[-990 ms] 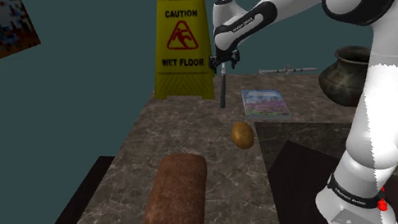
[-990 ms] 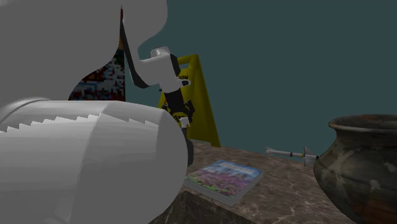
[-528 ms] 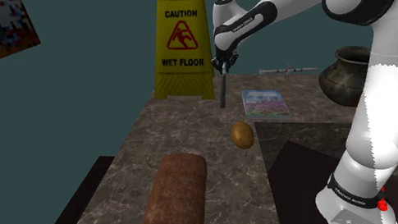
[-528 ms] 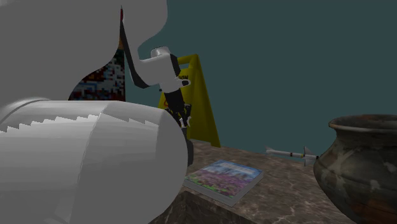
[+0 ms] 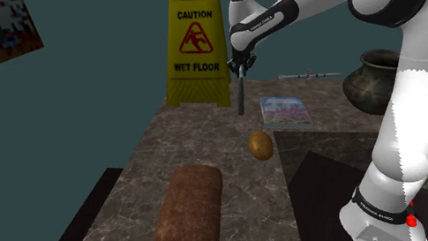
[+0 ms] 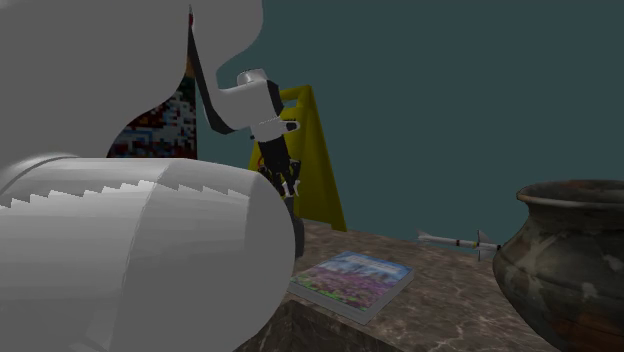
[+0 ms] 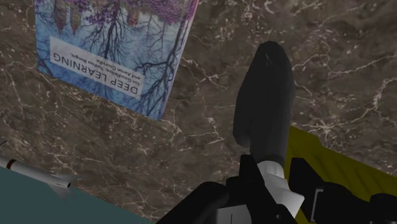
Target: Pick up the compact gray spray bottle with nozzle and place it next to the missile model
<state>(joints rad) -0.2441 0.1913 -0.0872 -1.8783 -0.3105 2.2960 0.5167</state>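
My gripper (image 5: 239, 68) is shut on the nozzle end of a slim dark grey spray bottle (image 5: 239, 93), which hangs upright below it over the back of the marble table (image 5: 129, 210). In the wrist view the bottle (image 7: 264, 102) points away from my gripper (image 7: 270, 184), its white nozzle part clasped between the black fingers (image 7: 213, 198). The small grey missile model (image 5: 308, 75) lies at the table's back edge, to the shoulder view's right of the bottle, beyond a book (image 5: 284, 110). The missile (image 7: 38, 175) and the missile (image 6: 455, 241) lie flat.
A yellow caution sign (image 5: 191, 45) stands just behind the gripper. A potato (image 5: 260, 145) and a brown loaf (image 5: 188, 213) lie nearer the stand. A dark pot (image 5: 373, 79) stands at the shoulder view's right. The book (image 7: 114, 51) lies between bottle and missile.
The fingers closed on the bottle's nozzle end. Since then the hand has risen slightly with the bottle.
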